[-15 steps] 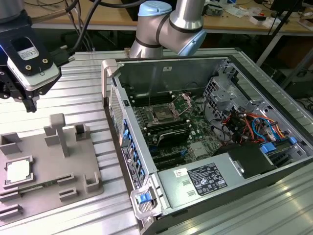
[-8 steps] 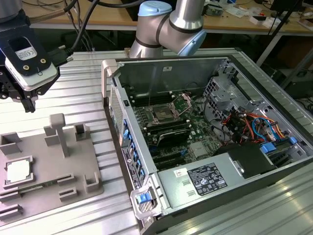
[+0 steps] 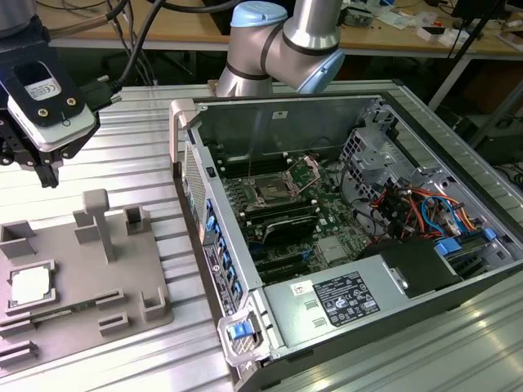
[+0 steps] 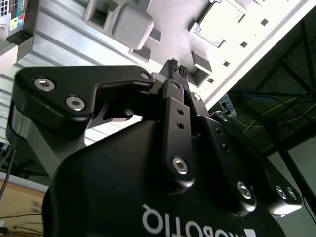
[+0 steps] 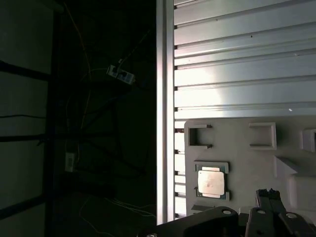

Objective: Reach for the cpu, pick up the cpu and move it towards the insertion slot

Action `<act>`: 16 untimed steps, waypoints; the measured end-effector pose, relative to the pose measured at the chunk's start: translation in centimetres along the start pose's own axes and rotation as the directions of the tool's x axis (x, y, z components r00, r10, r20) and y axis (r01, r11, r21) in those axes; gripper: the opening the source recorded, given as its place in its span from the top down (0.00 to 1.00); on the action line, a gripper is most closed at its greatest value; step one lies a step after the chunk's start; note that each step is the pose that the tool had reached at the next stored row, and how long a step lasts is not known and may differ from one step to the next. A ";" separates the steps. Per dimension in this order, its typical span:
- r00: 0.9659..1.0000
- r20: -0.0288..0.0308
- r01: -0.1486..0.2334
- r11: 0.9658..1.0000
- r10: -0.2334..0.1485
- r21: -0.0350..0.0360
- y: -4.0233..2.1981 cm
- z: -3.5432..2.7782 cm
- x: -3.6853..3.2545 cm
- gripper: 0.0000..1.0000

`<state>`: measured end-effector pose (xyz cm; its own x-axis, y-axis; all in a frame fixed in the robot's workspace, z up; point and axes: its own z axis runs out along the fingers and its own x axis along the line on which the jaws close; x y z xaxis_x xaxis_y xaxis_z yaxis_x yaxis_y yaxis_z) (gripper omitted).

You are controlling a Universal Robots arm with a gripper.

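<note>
The cpu [image 3: 29, 286] is a small silvery square lying flat in a pocket of the grey fixture tray [image 3: 90, 278], at the exterior view's left. Both wrist views show the cpu [image 4: 219, 20] [image 5: 212, 182] in that pocket. My gripper [image 3: 47, 173] hangs in the air above the tray's far side, well above the cpu and apart from it. Its black fingertips [image 4: 174, 64] stand together, shut on nothing, and the gripper [image 5: 269, 193] points down beside the cpu's pocket. The insertion slot [image 3: 270, 193] is a metal-framed socket on the green motherboard inside the open computer case.
The open computer case [image 3: 359, 122] lies on the ribbed aluminium table [image 3: 139, 163], at the exterior view's right of the tray. Grey posts [image 3: 96, 216] rise from the tray near the gripper. Red and blue cables [image 3: 421, 211] fill the case's right side. The table's edge [image 5: 165, 98] runs beside the tray.
</note>
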<state>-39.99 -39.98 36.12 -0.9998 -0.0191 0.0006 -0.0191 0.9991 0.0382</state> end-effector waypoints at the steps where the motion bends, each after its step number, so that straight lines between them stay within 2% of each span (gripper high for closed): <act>1: 1.000 0.000 0.000 1.000 0.000 0.000 0.00 0.00 0.04 0.89; 10: 1.000 0.000 0.000 1.000 0.000 0.000 0.02 0.00 0.84 0.89; 16: 1.000 0.000 0.000 1.000 0.000 0.000 0.04 0.00 1.83 0.89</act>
<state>-41.83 -39.98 36.12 -0.9998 -0.0191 0.0006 -0.0191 0.9991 0.0382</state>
